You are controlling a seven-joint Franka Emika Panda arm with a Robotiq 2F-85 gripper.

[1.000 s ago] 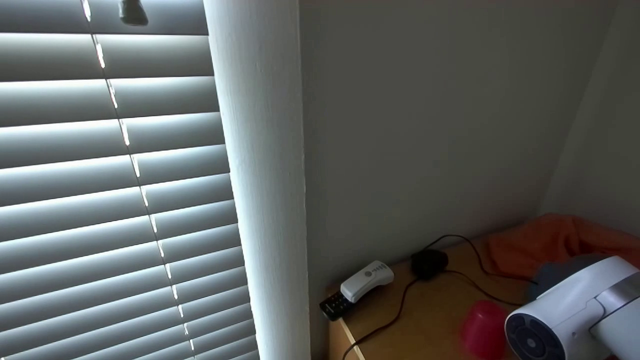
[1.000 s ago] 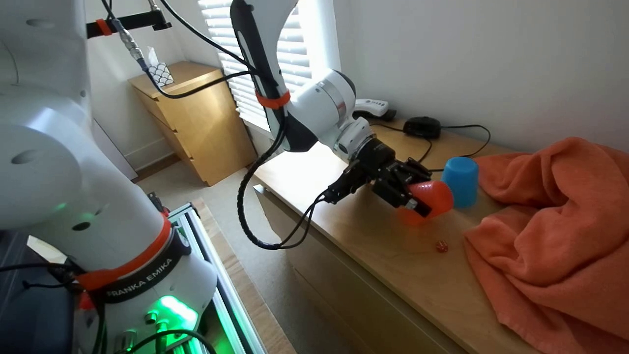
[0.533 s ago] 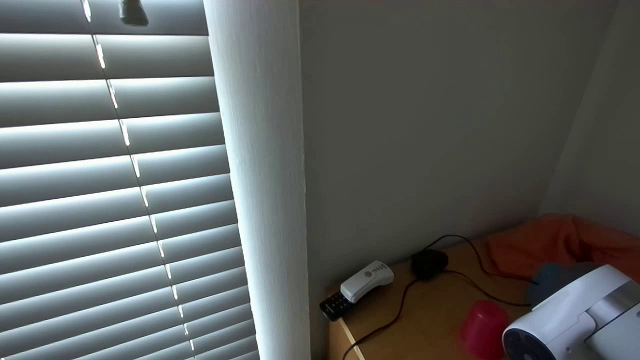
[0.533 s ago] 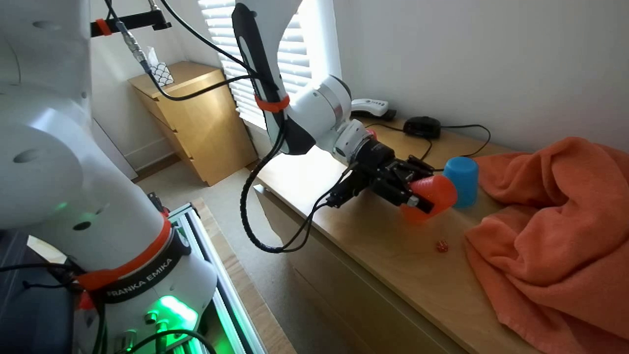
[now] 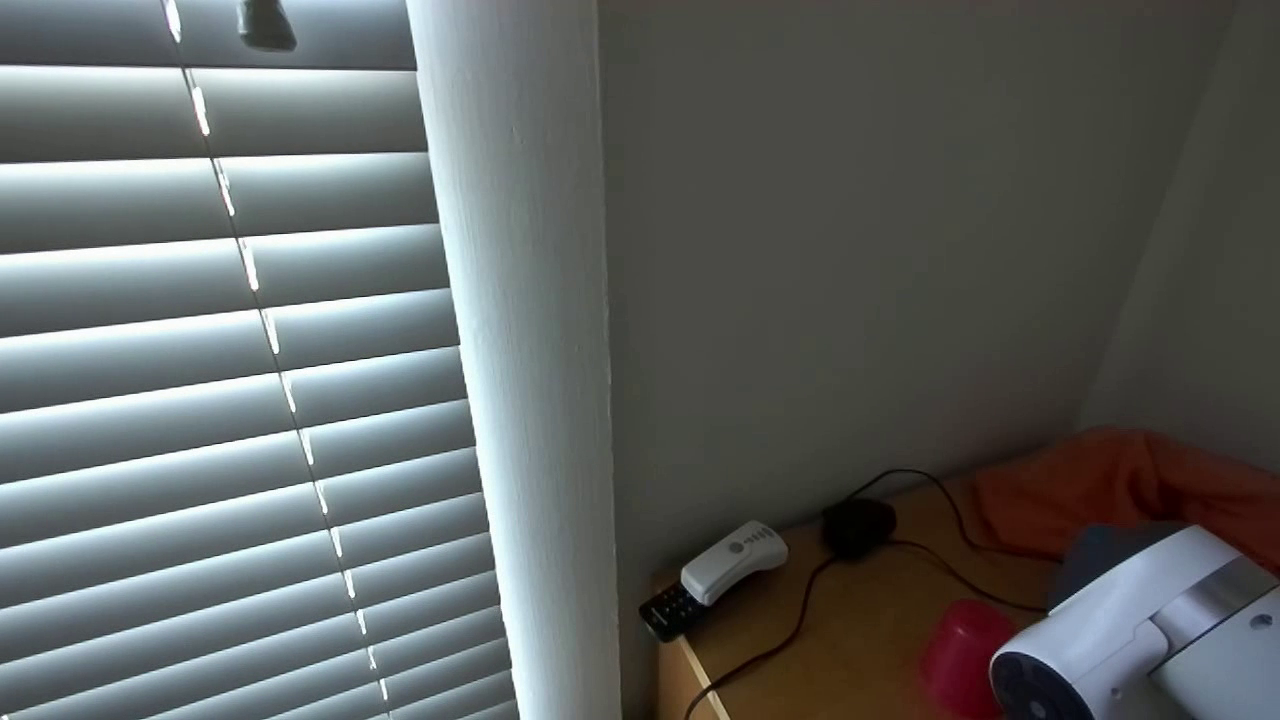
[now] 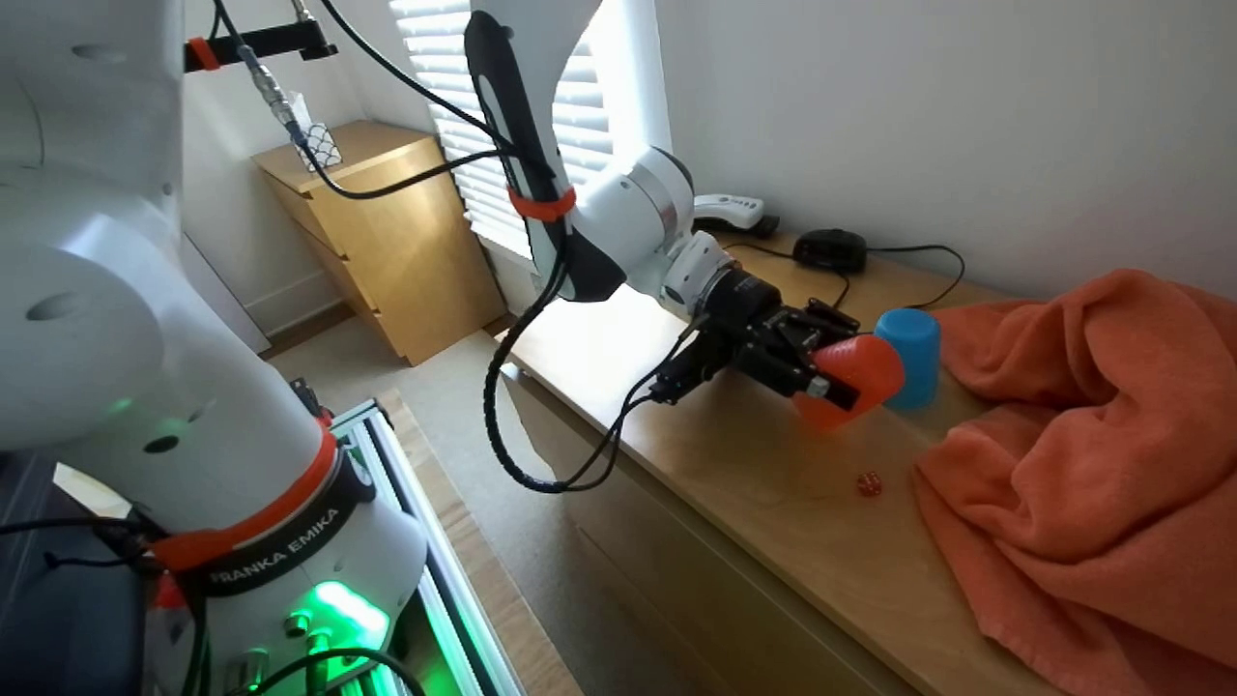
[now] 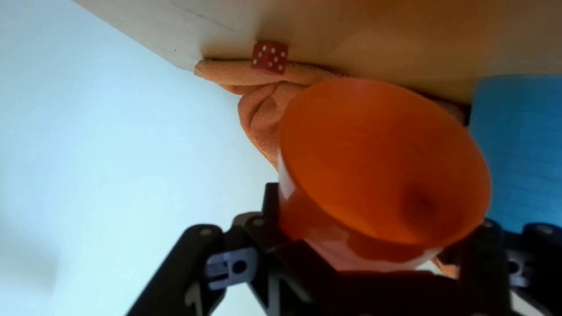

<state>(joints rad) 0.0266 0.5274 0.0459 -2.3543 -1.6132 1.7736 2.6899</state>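
Wooden bench (image 6: 734,459), crumpled orange towel (image 6: 1092,474) heaped at one end. Jaws clasping red-orange cup (image 6: 868,369) by its sides, cup tilted over bench, just beside inverted blue cup (image 6: 913,353) (whether two cups touch, cannot tell). Smallest: red die (image 7: 269,57) with white pips, on bench near towel.

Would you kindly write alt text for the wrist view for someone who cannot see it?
A gripper holds an orange-red cup, its open mouth facing the viewer. Part of a blue cup shows at the right; near the top, a red die with white dots lies on a wooden surface by an orange towel.
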